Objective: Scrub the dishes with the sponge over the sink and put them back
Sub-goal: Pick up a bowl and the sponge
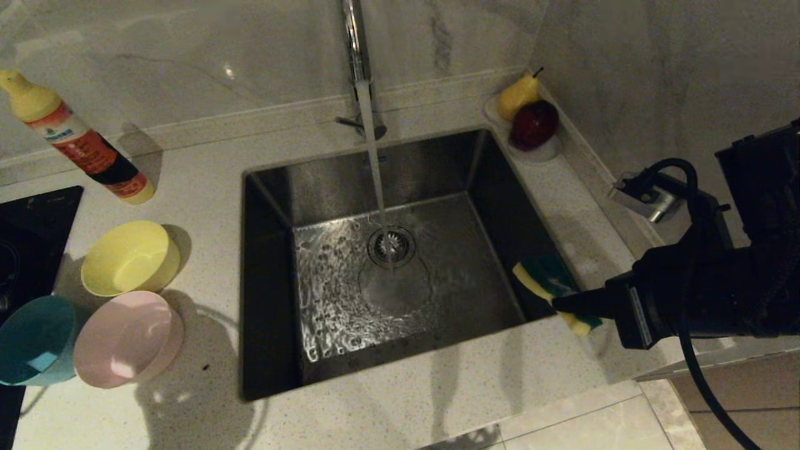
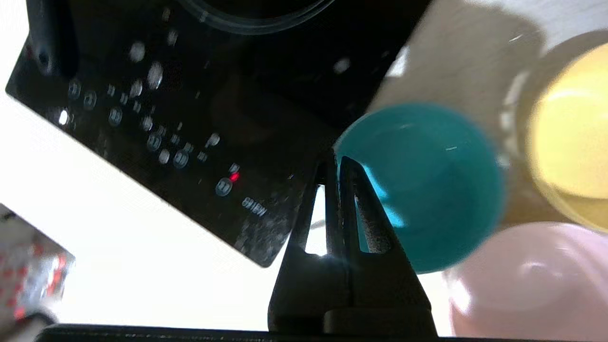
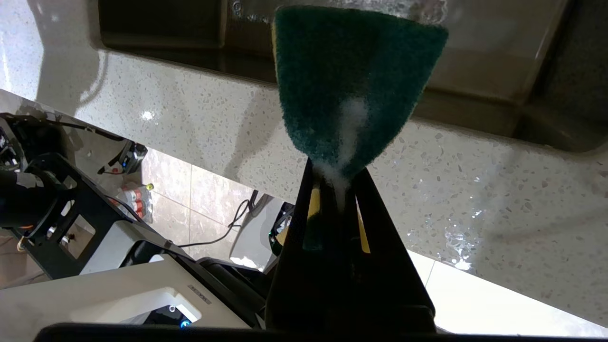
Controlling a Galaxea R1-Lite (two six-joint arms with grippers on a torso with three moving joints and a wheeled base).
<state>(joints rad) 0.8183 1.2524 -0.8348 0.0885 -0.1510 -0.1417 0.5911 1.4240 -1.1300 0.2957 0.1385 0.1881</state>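
Right gripper (image 1: 565, 304) clenched on sponge (image 1: 550, 284), green face up with a streak of foam, held at right rim of sink (image 1: 269, 275); tap (image 1: 357, 56) running onto drain strainer (image 1: 391, 245). Left gripper (image 2: 333, 166) pinched shut on nothing, hanging over counter by blue bowl (image 1: 34, 340); pink bowl (image 1: 128, 337) and yellow bowl (image 1: 130, 257) touching close alongside, cooktop (image 1: 31, 231) just beyond. Soap bottle (image 1: 81, 147) standing behind bowls, white dish (image 1: 550, 150) with pear (image 1: 519, 95) and red apple (image 1: 534, 124) at sink's far-right corner.
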